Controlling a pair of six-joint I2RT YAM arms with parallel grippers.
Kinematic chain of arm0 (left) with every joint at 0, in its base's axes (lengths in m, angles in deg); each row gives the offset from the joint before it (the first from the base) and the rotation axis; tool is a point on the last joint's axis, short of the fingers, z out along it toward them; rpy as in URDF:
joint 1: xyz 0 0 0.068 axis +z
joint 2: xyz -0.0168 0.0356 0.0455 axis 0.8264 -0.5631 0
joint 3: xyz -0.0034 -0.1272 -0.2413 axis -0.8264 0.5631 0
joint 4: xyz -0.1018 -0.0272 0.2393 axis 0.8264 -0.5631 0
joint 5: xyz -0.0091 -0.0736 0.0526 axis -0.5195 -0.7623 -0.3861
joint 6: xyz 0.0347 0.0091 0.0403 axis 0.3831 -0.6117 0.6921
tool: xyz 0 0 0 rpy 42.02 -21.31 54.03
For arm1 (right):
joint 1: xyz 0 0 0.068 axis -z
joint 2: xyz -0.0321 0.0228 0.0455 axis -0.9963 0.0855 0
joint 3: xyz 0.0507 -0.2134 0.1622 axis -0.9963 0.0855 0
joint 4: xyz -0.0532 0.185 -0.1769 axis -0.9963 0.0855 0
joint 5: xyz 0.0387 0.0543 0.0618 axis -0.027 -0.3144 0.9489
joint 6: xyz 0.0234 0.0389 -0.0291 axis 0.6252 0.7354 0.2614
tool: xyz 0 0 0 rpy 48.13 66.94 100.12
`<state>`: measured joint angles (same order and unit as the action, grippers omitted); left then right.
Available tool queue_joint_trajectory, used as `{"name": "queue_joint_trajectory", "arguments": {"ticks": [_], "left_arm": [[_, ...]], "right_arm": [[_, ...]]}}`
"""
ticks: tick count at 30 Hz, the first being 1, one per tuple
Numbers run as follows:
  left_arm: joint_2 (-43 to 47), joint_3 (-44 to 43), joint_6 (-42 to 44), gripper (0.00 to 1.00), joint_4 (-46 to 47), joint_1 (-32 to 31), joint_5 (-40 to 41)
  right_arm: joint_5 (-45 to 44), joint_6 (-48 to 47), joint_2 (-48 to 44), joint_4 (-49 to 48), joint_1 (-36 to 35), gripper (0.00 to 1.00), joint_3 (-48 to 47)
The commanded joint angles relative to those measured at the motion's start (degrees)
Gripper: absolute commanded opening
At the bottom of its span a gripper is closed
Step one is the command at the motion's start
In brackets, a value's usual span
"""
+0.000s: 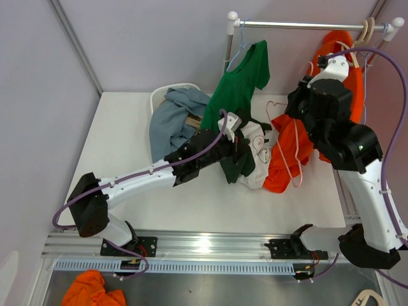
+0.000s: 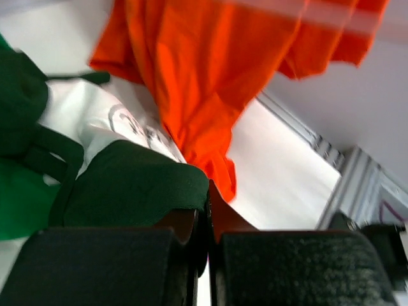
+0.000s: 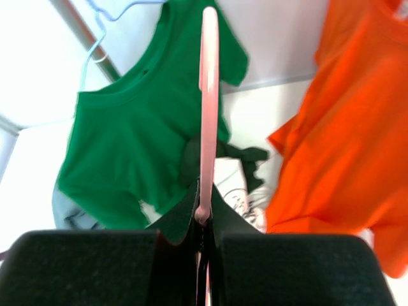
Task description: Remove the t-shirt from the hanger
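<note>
The near strip of the white table (image 1: 191, 204) lies bare for passage, while the laundry basket (image 1: 173, 87), hanging green t-shirt (image 1: 242, 83), white-and-green t-shirt (image 1: 258, 153), pink hanger (image 3: 208, 95) and orange t-shirt (image 1: 285, 162) crowd the middle and back.

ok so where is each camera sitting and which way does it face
Top: fixed above and behind the arms, looking down on the table and rail; left arm and right arm both show, bases at the bottom.
Left wrist: on the left arm, looking past its shut left claw at the orange tee; only that claw shows.
Right wrist: on the right arm, looking along the pink hanger pinched in the right claw, toward the green tee.
Shared: all three see the orange tee.
</note>
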<state>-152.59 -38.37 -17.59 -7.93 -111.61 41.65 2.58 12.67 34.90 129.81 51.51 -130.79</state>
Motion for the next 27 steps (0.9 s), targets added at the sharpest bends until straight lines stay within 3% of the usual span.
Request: {"name": "queue_joint_trajectory", "arguments": {"ticks": [1,4,11,14,17,20,24,27], "left_arm": [[2.20,2.00,-2.18,0.01,-1.06,-0.28,-7.38],[5.88,2.01,-2.18,0.01,-5.33,-0.64,-12.13],[13.19,-16.06,-1.74,0.01,-33.90,-0.20,-11.09],[16.09,-23.90,-1.74,0.01,-43.11,3.13,-13.53],[15.93,-34.01,-3.85,0.01,-53.04,10.42,-20.74],[15.57,-43.94,-3.76,0.01,-57.91,15.70,-21.55],[11.02,-63.61,-3.59,0.01,-67.12,21.67,-22.94],[5.56,-75.02,-5.33,0.01,-67.86,25.53,-25.57]], "right_arm": [[-5.50,-5.70,-3.28,-5.91,0.01,0.00,3.61],[-5.70,-9.67,-4.00,-13.03,1.93,0.00,6.61],[14.76,-9.60,-0.31,-20.51,14.33,0.00,5.91],[14.96,-10.21,1.62,-21.57,15.91,0.00,4.51],[14.70,-11.53,2.85,-22.80,17.40,0.00,2.75],[16.71,-11.53,4.17,-23.77,19.42,0.00,1.52],[17.95,-10.92,5.23,-23.77,20.14,0.00,-0.42],[17.86,-11.09,5.93,-24.91,21.01,0.00,-0.33]]}}
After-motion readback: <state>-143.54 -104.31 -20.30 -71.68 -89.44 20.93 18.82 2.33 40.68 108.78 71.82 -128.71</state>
